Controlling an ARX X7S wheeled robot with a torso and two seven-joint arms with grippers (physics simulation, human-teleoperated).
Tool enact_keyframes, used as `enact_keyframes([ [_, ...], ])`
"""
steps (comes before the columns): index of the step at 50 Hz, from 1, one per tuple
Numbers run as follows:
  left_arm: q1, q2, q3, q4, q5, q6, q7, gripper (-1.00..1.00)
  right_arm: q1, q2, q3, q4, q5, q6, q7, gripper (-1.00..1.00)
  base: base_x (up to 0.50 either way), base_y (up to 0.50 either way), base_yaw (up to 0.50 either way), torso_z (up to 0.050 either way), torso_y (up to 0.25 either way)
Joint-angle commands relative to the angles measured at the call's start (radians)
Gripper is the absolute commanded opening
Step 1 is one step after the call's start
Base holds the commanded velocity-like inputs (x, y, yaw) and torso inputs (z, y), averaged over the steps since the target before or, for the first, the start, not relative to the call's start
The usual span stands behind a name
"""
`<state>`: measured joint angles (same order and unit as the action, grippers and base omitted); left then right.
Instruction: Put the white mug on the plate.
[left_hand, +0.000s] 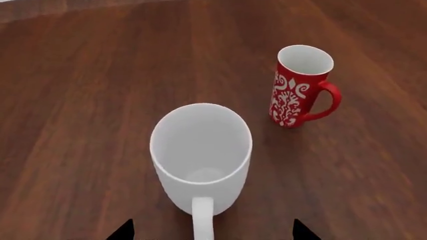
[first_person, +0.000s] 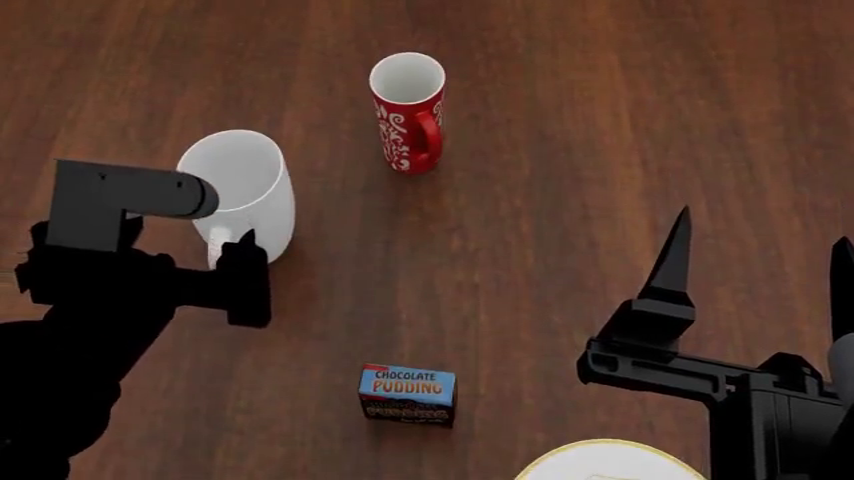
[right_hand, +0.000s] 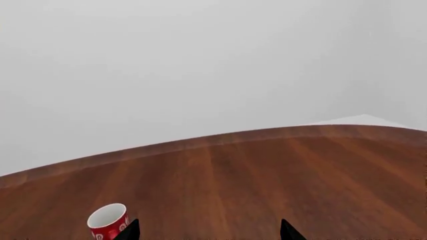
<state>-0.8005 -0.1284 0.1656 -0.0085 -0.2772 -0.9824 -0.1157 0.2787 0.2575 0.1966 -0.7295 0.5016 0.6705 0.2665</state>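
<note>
The white mug (first_person: 240, 185) stands upright on the wooden table at the left, its loop handle (left_hand: 202, 217) turned toward my left gripper (left_hand: 213, 232). That gripper is open, with one fingertip on each side of the handle and not touching it; in the head view the arm's camera block hides part of the mug. The plate (first_person: 607, 462), white with a thin yellow rim, shows only as a slice at the bottom edge, near my right arm. My right gripper (first_person: 758, 275) is open and empty, raised above the table at the right and pointing away from me.
A red mug (first_person: 404, 110) with white swirls stands upright beyond and to the right of the white mug, also seen as the red mug (left_hand: 293, 90). A chocolate pudding box (first_person: 407, 393) lies between the white mug and the plate. The table's far edge (right_hand: 220, 137) curves across the right wrist view.
</note>
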Motion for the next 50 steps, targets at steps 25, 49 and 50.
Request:
enact_keyframes([
  [25, -0.019, -0.003, 0.031, -0.166, -0.003, 0.111, 0.012, 1.0, -0.012, 0.011, -0.009, 0.015, 0.007, -0.023, 0.012, 1.0, 0.0, 0.0, 0.0, 0.0, 0.0],
  [49, -0.05, 0.008, 0.053, -0.289, 0.001, 0.177, 0.009, 1.0, -0.023, 0.014, -0.012, 0.052, 0.007, -0.059, 0.005, 1.0, 0.0, 0.0, 0.0, 0.0, 0.0],
  [50, -0.051, 0.009, 0.053, -0.291, 0.0, 0.176, 0.009, 1.0, -0.024, 0.014, -0.011, 0.053, 0.009, -0.06, 0.005, 1.0, 0.0, 0.0, 0.0, 0.0, 0.0],
])
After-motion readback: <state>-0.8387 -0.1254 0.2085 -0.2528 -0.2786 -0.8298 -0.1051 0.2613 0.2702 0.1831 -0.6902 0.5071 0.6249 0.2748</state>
